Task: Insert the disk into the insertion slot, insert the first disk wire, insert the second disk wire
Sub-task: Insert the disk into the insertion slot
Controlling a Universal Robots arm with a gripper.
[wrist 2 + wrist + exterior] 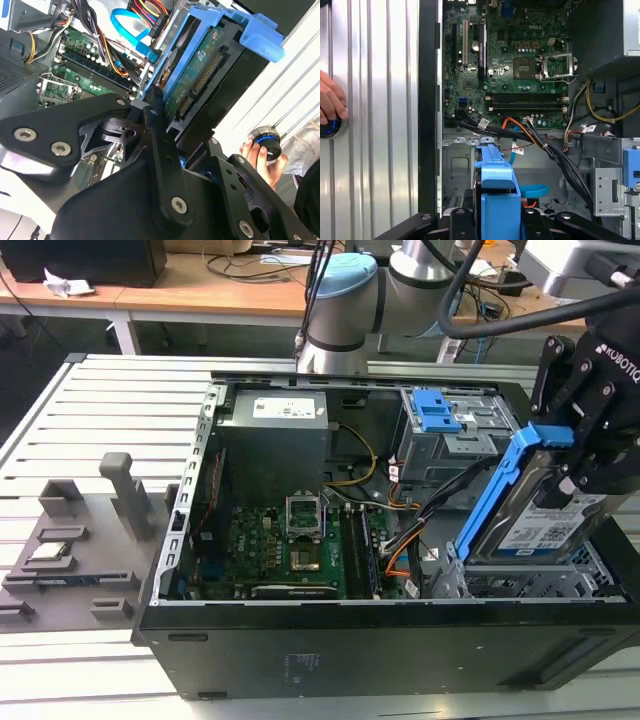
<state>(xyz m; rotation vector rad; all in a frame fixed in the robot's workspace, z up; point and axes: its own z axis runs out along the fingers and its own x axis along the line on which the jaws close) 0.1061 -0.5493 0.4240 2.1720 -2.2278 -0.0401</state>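
My gripper is shut on the disk, a silver drive with a white label in a bright blue carrier. I hold it tilted, its lower end just above the insertion slot, the silver perforated cage at the case's front corner on the exterior view's right. Both wrist views show the disk between the black fingers, with the open case beneath. Loose black, orange and blue disk wires lie beside the cage; no wire is plugged into the disk's exposed connector.
A grey cage with blue latches stands behind the slot. The motherboard and power supply fill the open black case. A grey fixture plate lies outside it. A hand rests on a blue-ringed knob.
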